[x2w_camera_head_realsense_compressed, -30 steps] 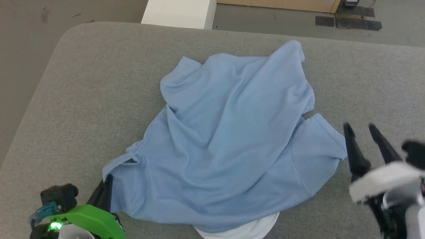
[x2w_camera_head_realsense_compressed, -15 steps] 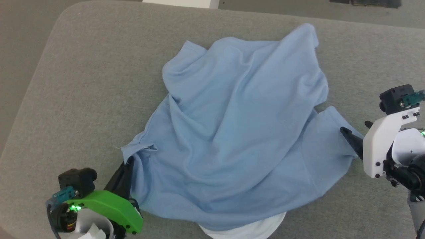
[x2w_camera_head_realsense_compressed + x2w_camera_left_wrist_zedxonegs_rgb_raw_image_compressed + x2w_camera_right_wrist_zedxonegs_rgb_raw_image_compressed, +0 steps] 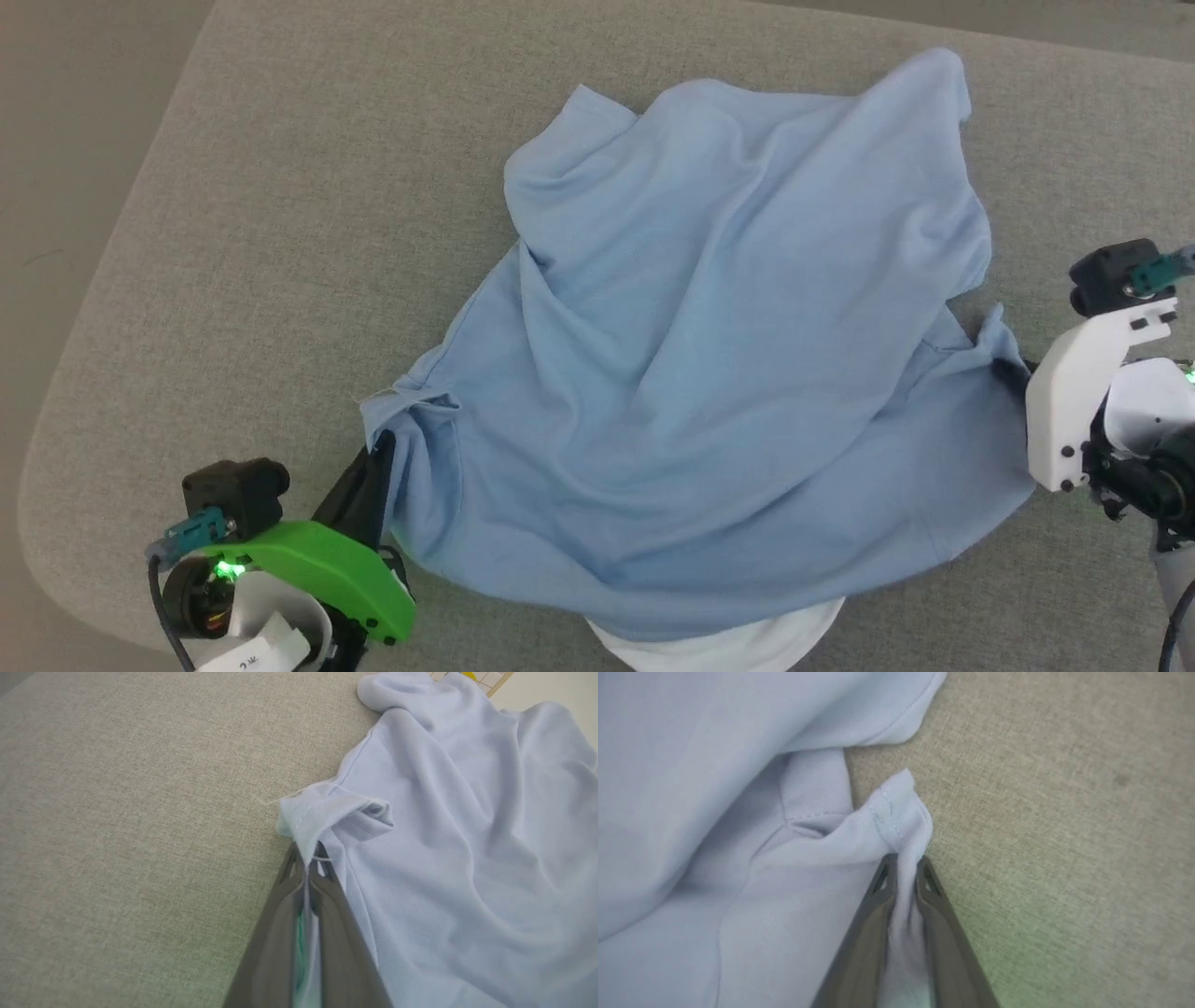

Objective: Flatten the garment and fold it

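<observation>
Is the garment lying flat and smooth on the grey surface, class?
No, the garment is heaped in ridges and folds, its ends pinched by the left gripper and the right gripper.

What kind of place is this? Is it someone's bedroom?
Probably not a bedroom; it looks like a robot practice room. A light blue shirt lies rumpled on a big grey fabric-covered table, bare grey floor runs beside it, and the left tool and right tool each pinch a shirt edge.
</observation>
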Robot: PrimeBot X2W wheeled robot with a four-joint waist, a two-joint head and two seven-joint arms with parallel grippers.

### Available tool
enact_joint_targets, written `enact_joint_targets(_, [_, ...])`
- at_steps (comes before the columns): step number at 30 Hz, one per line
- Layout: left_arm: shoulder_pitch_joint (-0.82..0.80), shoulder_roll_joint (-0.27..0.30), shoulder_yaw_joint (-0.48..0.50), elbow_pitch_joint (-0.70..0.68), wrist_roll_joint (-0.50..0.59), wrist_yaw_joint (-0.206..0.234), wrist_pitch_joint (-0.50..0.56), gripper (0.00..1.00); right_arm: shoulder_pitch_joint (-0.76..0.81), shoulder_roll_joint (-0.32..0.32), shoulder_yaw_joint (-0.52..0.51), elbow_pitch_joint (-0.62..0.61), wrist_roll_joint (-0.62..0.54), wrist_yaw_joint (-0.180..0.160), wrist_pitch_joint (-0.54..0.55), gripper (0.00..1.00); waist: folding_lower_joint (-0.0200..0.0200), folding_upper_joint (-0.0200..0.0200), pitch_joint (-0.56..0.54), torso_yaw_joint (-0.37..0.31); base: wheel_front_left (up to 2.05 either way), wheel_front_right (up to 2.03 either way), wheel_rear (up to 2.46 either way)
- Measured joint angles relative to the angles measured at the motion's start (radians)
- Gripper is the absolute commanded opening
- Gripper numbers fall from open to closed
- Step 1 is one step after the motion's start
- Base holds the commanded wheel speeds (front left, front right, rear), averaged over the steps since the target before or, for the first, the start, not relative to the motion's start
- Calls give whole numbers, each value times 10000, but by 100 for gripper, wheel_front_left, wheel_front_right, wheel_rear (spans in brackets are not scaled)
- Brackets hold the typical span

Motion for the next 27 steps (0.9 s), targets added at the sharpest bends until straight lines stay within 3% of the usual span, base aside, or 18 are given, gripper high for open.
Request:
enact_joint_targets(7, [6, -96, 272, 48, -437, -219, -368, 0, 78, 1221, -1160, 552, 247, -2, -1478, 0, 0, 0, -440, -182, 0, 0, 0])
enact_joint_targets(13, [-187, -155, 639, -410, -957, -510, -522, 0, 44, 2222, -2115, 205, 575, 0, -2594, 0, 0, 1, -1264, -584, 0, 0, 0])
enact_joint_targets(20, [-1718, 2, 832, -742, -1081, -477, -81, 0, -644, 2717, -2416, -500, 706, -2, -3189, 0, 0, 0, -2270, -1213, 0, 0, 0])
enact_joint_targets(27, [-4200, 71, 646, -384, -1089, -274, 1145, 0, -2046, 2685, -2167, -742, 351, -2, -3229, 0, 0, 0, -3222, -1866, 0, 0, 0])
